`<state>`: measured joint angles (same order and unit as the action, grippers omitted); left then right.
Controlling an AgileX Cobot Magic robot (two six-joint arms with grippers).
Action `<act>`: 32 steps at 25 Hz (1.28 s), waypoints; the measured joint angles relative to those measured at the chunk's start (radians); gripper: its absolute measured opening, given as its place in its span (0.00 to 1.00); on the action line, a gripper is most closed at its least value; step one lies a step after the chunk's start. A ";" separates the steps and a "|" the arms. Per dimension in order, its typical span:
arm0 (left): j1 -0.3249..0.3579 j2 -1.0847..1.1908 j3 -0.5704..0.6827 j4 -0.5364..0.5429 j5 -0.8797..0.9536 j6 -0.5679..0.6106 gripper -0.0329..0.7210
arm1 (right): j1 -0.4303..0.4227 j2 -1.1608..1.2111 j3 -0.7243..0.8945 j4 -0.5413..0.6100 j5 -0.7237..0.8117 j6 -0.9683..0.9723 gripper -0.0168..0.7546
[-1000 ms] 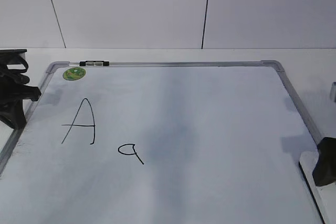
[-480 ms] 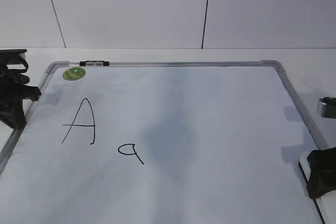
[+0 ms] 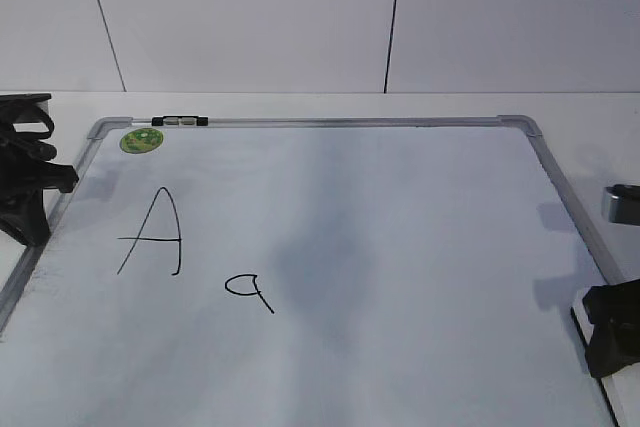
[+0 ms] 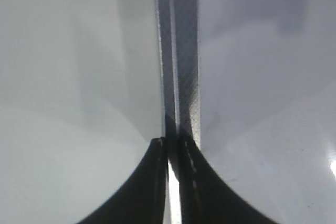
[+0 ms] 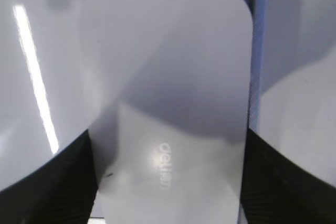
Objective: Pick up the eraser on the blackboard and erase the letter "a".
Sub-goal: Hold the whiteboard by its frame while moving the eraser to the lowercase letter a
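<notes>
While the right fingers (image 5: 168,182) straddle the eraser (image 5: 168,93), spread open along its two long sides without a visible squeeze, the letter "a" (image 3: 249,290) sits unwiped on the blackboard (image 3: 330,124), and the left fingers (image 4: 173,177) rest nearly shut, empty.

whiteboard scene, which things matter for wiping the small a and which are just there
Part of the job:
eraser
blackboard
letter "a"
right gripper, fingers either side of the eraser

Just there:
capital "A"
green sticker
left gripper, parked at the frame
</notes>
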<state>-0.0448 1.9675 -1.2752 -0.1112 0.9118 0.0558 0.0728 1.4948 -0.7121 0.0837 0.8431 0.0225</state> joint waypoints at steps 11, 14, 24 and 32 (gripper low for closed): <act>0.000 0.000 0.000 0.000 0.000 0.000 0.07 | 0.000 0.000 -0.002 0.000 0.011 -0.002 0.72; 0.000 0.000 0.000 0.000 0.000 0.000 0.07 | 0.000 0.003 -0.018 -0.002 0.032 -0.002 0.72; 0.000 0.000 0.000 0.000 0.000 0.000 0.07 | 0.002 0.005 -0.181 0.020 0.224 0.001 0.72; 0.000 0.000 0.000 0.000 0.001 0.000 0.07 | 0.247 0.129 -0.415 -0.002 0.287 0.043 0.72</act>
<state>-0.0448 1.9675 -1.2752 -0.1112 0.9125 0.0558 0.3201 1.6240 -1.1271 0.0819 1.1304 0.0655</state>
